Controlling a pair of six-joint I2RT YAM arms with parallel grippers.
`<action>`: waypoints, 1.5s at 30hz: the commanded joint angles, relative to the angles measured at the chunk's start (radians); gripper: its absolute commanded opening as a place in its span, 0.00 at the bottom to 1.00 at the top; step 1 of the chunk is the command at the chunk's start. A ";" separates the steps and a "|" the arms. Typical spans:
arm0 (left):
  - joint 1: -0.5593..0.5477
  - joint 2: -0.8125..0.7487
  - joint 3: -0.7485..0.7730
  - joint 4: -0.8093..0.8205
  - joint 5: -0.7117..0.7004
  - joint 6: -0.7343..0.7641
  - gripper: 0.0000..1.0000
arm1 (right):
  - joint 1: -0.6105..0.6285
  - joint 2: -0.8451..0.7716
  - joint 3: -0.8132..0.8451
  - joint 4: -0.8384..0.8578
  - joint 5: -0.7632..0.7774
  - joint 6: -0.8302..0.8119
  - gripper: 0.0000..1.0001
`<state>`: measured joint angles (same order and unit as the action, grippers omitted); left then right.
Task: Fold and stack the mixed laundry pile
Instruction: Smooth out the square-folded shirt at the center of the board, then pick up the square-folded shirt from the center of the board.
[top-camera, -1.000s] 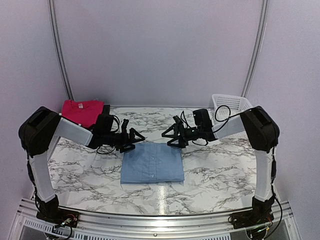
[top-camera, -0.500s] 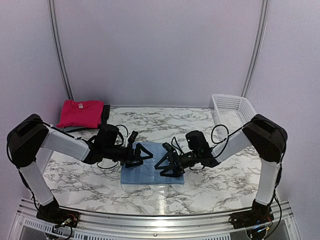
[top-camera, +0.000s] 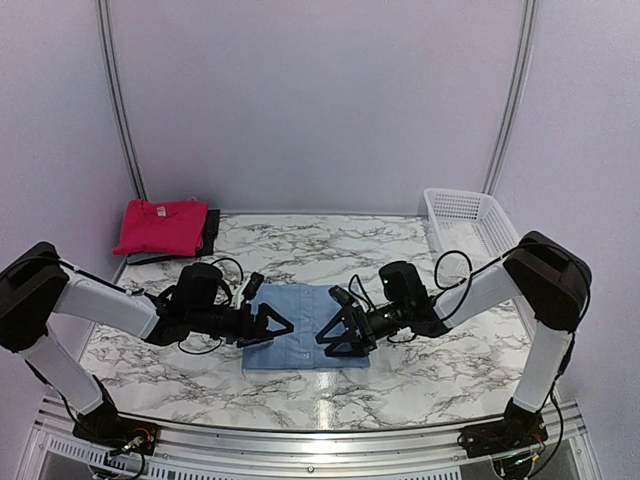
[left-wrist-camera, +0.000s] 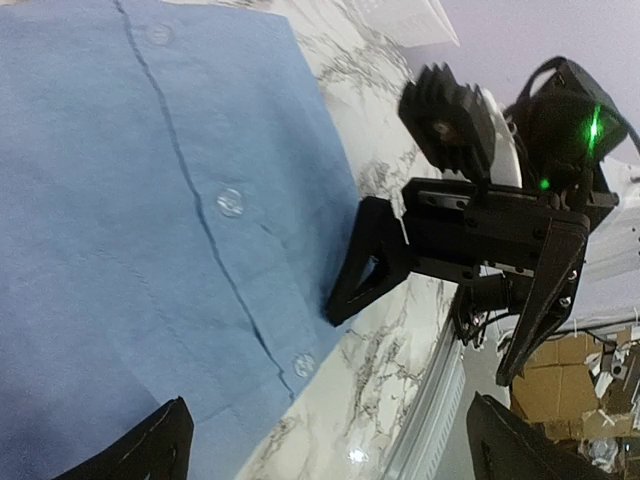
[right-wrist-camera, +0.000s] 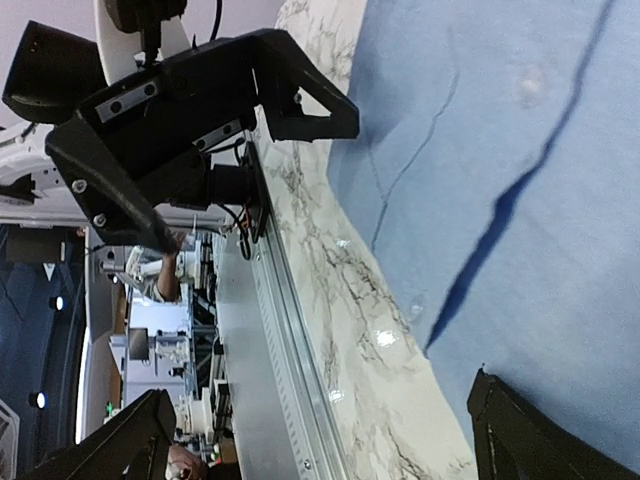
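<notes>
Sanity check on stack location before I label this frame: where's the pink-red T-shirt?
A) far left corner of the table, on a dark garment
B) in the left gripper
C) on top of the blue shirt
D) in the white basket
A: the pink-red T-shirt lies folded at the table's far left corner on a dark garment, well apart from the blue shirt and the white basket.

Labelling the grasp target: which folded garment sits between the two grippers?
The light blue button shirt, flanked by left gripper and right gripper; the pink-red T-shirt lies back left.
</notes>
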<state>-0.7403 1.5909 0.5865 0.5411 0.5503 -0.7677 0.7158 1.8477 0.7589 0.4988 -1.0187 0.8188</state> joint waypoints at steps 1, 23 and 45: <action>-0.079 -0.011 0.009 -0.089 -0.008 0.078 0.99 | 0.054 0.026 0.062 -0.083 -0.007 -0.048 0.98; -0.179 -0.173 0.202 -0.525 -0.612 0.688 0.97 | -0.193 -0.350 -0.101 -0.309 0.093 -0.133 0.96; -0.517 0.488 0.768 -0.540 -0.683 1.185 0.41 | -0.371 -0.552 -0.241 -0.490 0.153 -0.135 0.96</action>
<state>-1.2507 2.0098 1.2877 0.0235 -0.1368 0.3756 0.3550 1.3094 0.5270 0.0265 -0.8715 0.6834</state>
